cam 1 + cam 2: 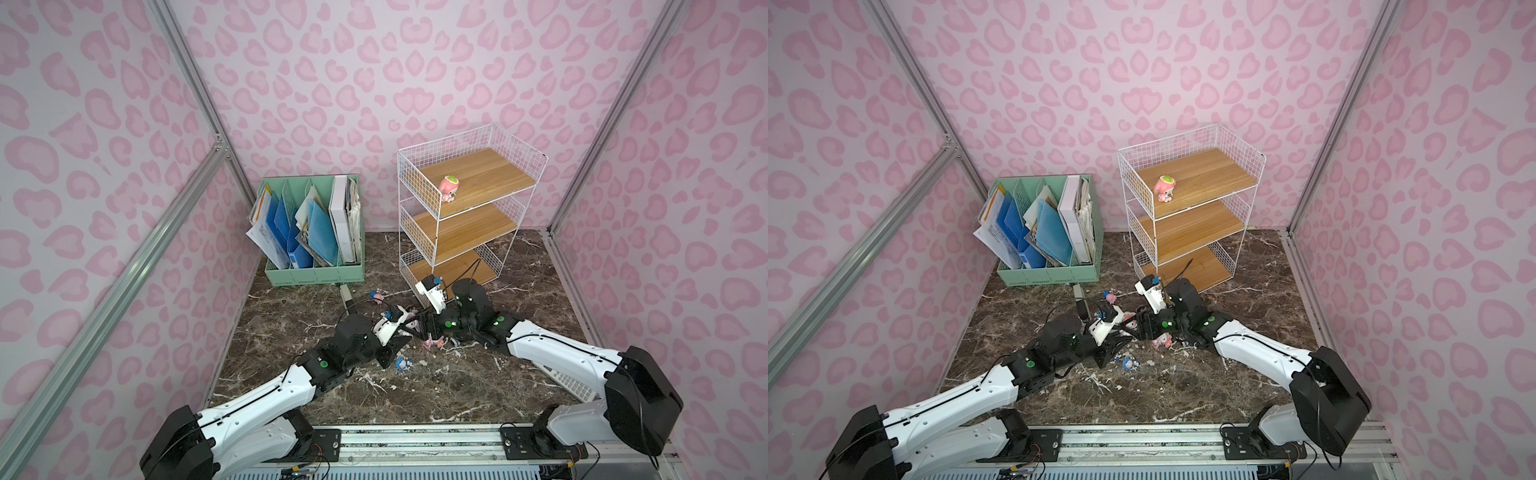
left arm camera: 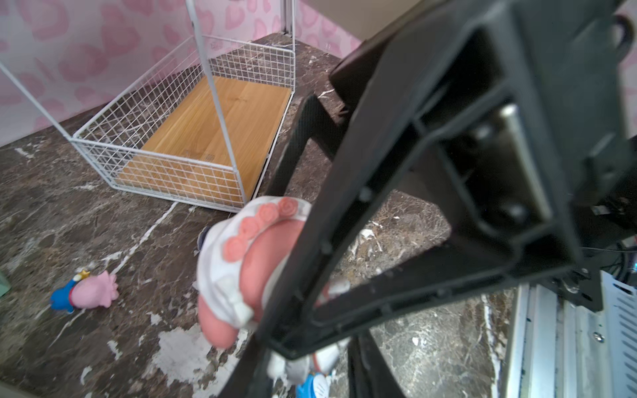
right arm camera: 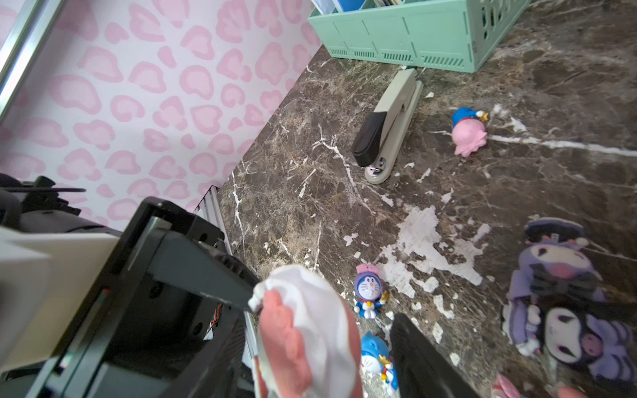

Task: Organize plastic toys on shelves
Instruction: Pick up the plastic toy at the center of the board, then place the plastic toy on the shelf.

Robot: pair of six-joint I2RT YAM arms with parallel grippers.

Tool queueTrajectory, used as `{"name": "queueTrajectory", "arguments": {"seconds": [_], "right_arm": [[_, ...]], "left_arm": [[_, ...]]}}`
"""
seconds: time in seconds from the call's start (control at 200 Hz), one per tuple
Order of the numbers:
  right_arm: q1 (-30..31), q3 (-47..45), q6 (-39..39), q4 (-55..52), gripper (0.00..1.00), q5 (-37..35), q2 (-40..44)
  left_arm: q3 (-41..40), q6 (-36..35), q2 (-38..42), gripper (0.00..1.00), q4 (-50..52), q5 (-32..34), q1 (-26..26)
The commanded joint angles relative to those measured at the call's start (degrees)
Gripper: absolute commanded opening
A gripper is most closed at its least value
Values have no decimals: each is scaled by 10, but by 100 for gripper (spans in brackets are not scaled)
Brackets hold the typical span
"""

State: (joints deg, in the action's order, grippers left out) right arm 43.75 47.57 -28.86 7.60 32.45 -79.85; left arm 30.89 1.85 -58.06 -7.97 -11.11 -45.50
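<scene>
The left gripper [image 1: 402, 337] is clamped on a pink figurine in a white rose-trimmed bonnet [image 2: 241, 262], held well above the marble table [image 1: 415, 395] and the loose toys. The right gripper [image 1: 420, 328] brackets it with its fingers [image 3: 413, 351] apart, one plainly clear of it. If the left lets go before the right bites, or the rounded head squirts sideways, it would likely drop onto the blue Doraemon figurine [image 3: 377, 358] beneath, well short of the shelves [image 1: 417, 183]
</scene>
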Motion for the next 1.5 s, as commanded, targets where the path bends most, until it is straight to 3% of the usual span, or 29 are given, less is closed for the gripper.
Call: {"name": "queueTrajectory", "arguments": {"seconds": [0.0, 0.245, 0.395, 0.49, 0.6, 0.8, 1.015, 1.495], "right_arm": [[-4, -8, 8, 47, 60, 33, 9], [-11, -22, 24, 61, 38, 45, 47], [-19, -28, 42, 51, 21, 48, 72], [-26, -24, 66, 30, 19, 44, 94], [-43, -11, 107, -14, 18, 26, 135], [-106, 60, 200, -147, 17, -65, 218], [-178, 138, 257, -137, 18, -90, 270], [-301, 426, 338, -157, 17, -47, 64]], "left_arm": [[5, 12, 3, 16, -30, -36, 0], [9, 24, 4, 17, -39, -55, 0], [17, 32, 7, 26, -43, -66, 0], [28, 38, 10, 50, -36, -71, 0], [41, 52, 19, 64, -28, -63, 0], [110, 72, 38, 98, 31, 22, 3], [252, 78, -9, 98, 152, 30, 36], [419, 66, -93, 98, 215, -20, 92]]}}
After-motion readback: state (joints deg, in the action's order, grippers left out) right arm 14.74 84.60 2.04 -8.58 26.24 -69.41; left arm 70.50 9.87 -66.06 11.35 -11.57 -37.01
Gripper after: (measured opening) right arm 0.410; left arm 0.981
